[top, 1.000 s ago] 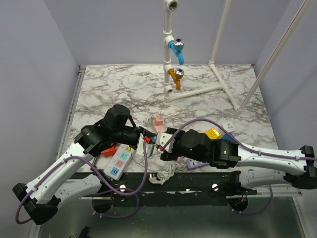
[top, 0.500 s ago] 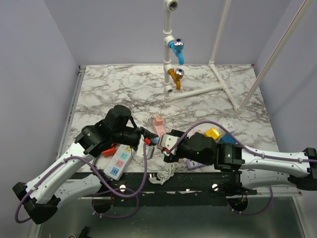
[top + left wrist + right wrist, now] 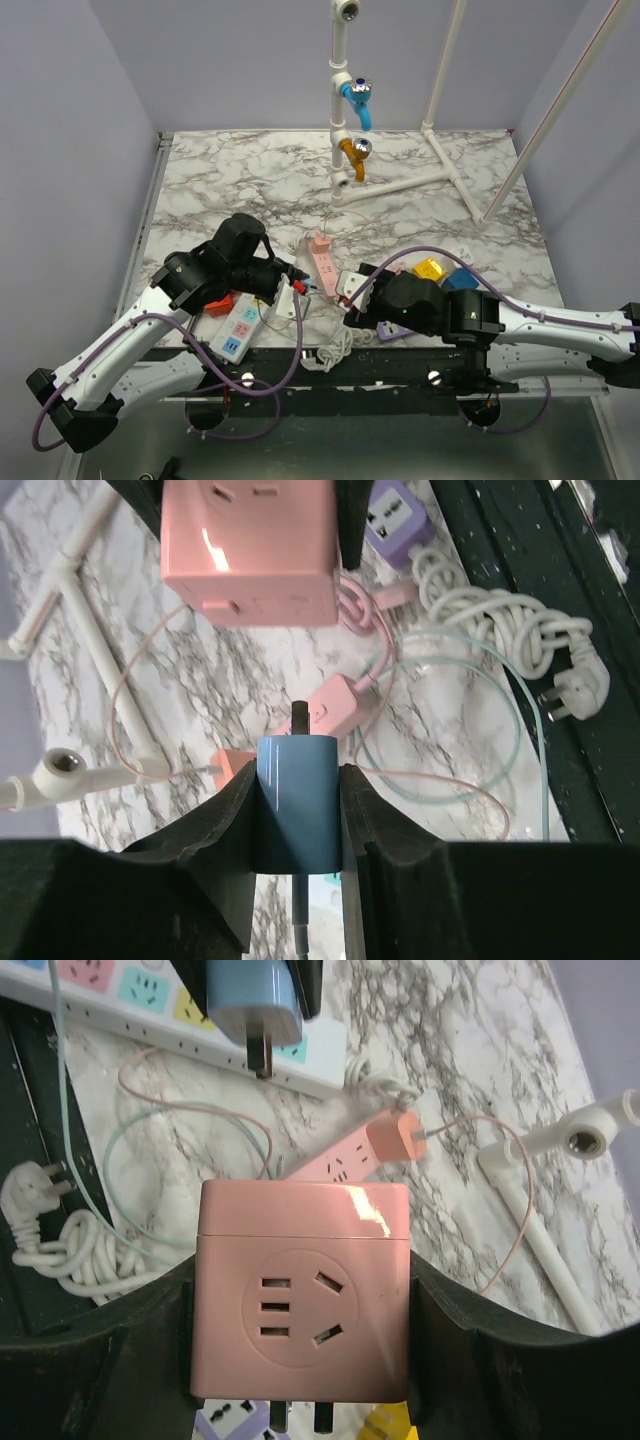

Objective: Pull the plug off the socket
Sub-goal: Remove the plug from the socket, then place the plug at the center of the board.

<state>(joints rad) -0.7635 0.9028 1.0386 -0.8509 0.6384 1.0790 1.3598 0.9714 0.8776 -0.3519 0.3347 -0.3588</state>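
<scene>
Plug now off socket, prongs seen right-wrist

The socket is glossy pink plastic, catching a bright highlight. The plug is smooth blue plastic with a softer sheen. The tabletop looks like polished white-grey marble. The pipes are smooth white plastic.

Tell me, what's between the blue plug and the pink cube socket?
Only open air: the left wrist view shows a gap between the blue plug and pink cube socket.
</scene>
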